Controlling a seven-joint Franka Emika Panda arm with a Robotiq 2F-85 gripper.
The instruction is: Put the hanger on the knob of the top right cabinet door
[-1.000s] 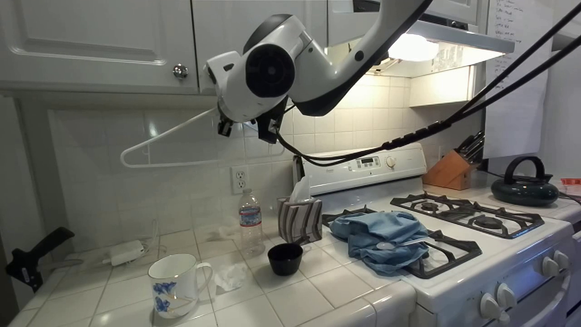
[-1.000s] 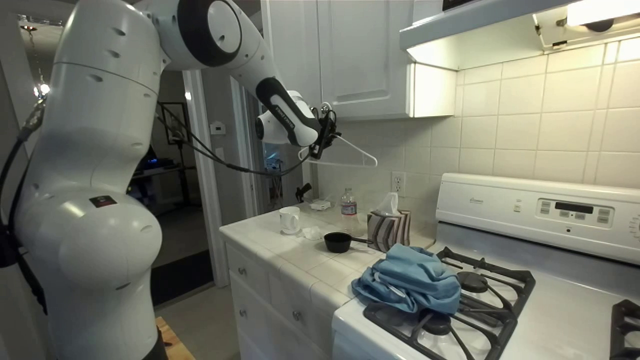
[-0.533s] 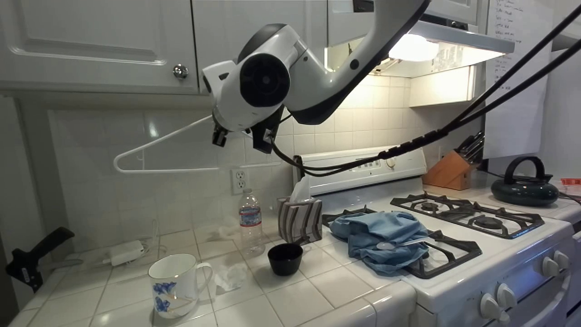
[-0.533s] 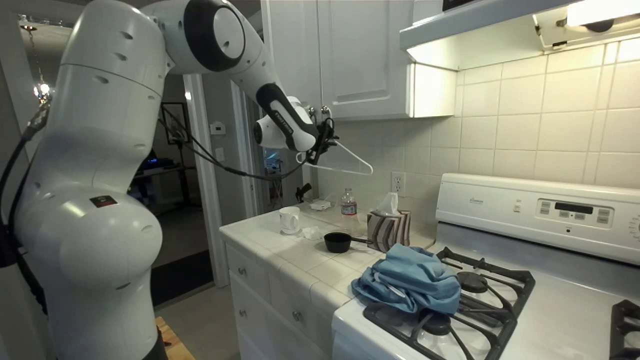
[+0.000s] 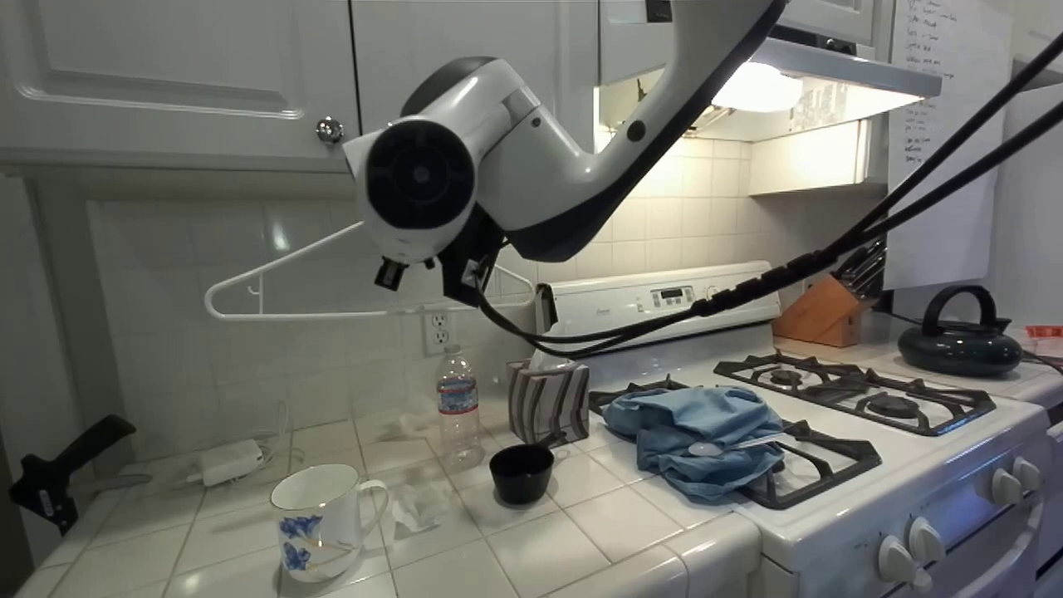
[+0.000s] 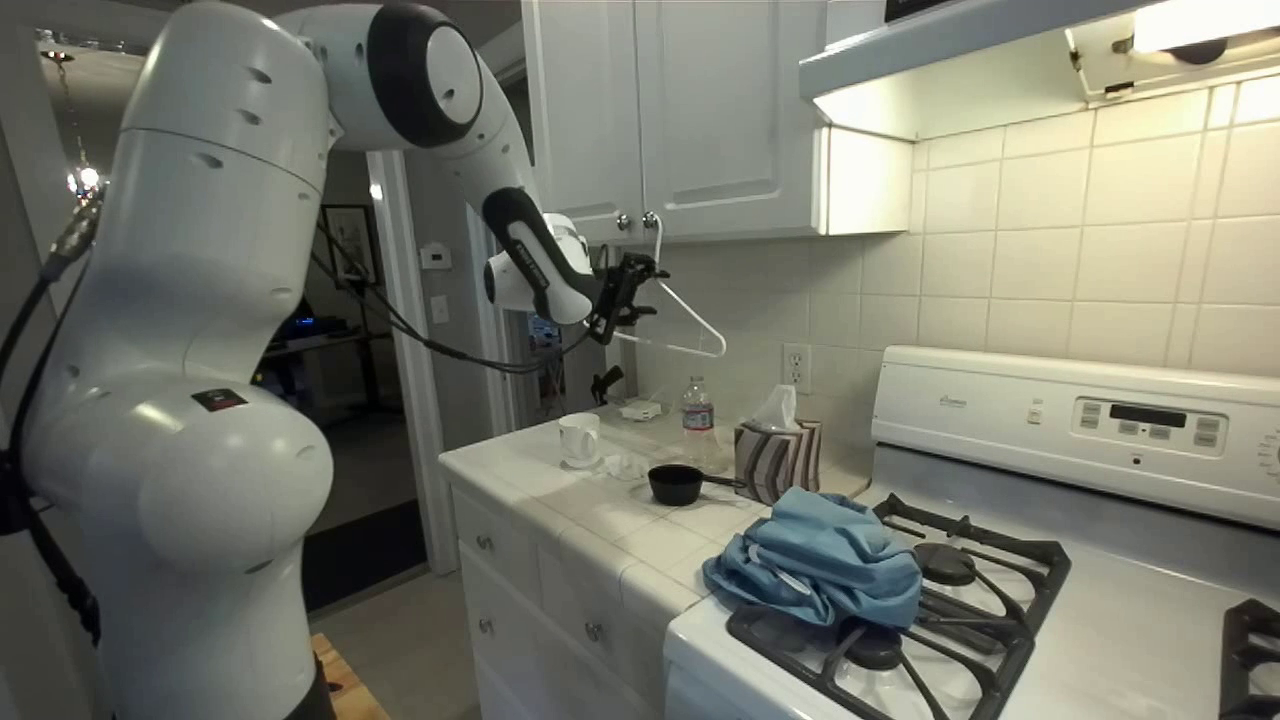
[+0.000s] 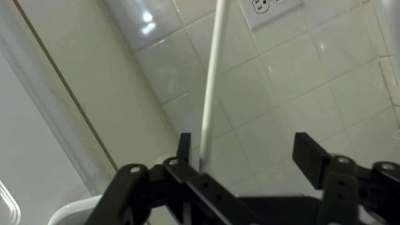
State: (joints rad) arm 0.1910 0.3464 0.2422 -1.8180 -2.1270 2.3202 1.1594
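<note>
The gripper [image 7: 243, 147] stands at the bottom of the wrist view with its two fingers [image 7: 184, 147] well apart, clasping nothing. The white hanger [image 7: 210, 93] runs from the top edge of that frame down between them, close by the finger left of centre; whether they touch I cannot tell. In an exterior view it hangs near the middle of the frame, its hook [image 6: 659, 240] at the knob [image 6: 651, 220] of the right-hand cabinet door [image 6: 735, 120], seemingly over it, but too small there to show how deep it sits.

The release looks done, so a clean retreat is probably what remains. A finger dragging sideways could catch the hanger and lift it off; a hook perched on the knob's edge could slip with any swing, and the hanger would likely drop onto the counter [image 5: 453, 569].

There, at the lower left of an exterior view, a flowered mug [image 5: 320, 531] shows its inner wall but not its bottom, and a black pan [image 5: 521, 477] only darkness. The bottle's [image 5: 458, 423] contents are unclear. The striped tissue box [image 6: 778, 462] has a tissue [image 6: 777, 410] poking out; far right, a knife block [image 5: 818, 316] holds knives [image 5: 868, 264]
</note>
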